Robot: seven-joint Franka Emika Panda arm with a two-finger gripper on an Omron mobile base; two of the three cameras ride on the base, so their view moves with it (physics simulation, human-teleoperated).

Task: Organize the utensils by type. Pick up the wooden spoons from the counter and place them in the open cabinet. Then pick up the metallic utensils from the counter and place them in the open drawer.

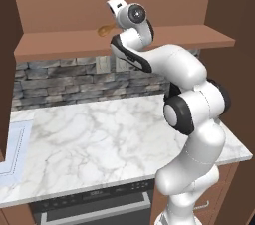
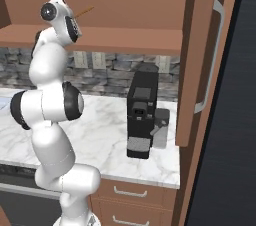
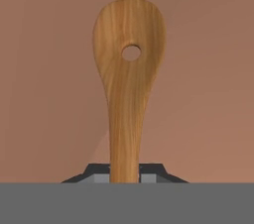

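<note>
Brown cabinet shelf above the marble desk: jaws clenched on the wooden spoon, holding its handle, bowl reaching into the open cabinet just over the shelf.

No readable text or labels anywhere

Honey-brown grained wooden spoon, reddish-brown cabinet, white grey-veined marble counter, black coffee machine.
</note>
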